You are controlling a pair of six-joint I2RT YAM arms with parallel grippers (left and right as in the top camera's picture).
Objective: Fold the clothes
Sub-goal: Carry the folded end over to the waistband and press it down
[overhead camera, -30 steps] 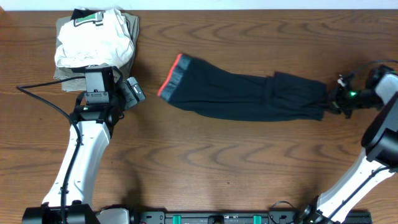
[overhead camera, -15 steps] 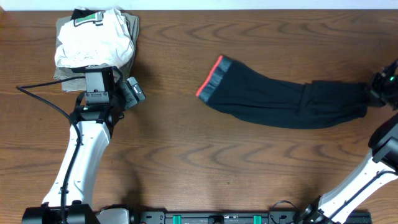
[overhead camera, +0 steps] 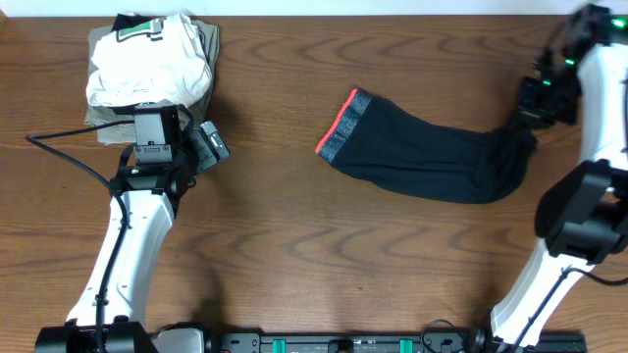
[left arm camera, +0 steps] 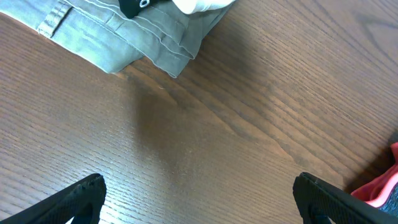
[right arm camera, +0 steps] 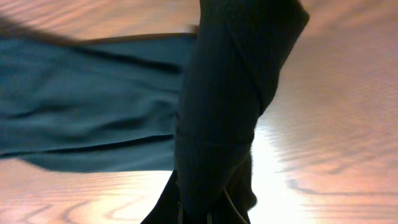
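Observation:
The clothes are black pants (overhead camera: 422,159) lying across the table right of centre, with the grey waistband and its red lining (overhead camera: 339,126) at their left end. My right gripper (overhead camera: 535,106) is at the far right, shut on the pants' leg end, which rises bent off the table. In the right wrist view the dark cloth (right arm camera: 217,112) hangs bent from my shut right gripper (right arm camera: 214,214). My left gripper (overhead camera: 211,145) hovers open and holds nothing over bare wood at the left (left arm camera: 205,208). A sliver of the red lining (left arm camera: 379,186) shows at the left wrist view's right edge.
A pile of folded garments (overhead camera: 147,64), white on top of grey, sits at the back left just beyond my left gripper; its grey corner (left arm camera: 124,31) shows in the left wrist view. The table's far edge (overhead camera: 392,12) runs close behind the right gripper.
My right gripper dragged the pants to the right, then swung toward the far edge, lifting and bending the leg end. The waistband slid right. The left arm stayed still.

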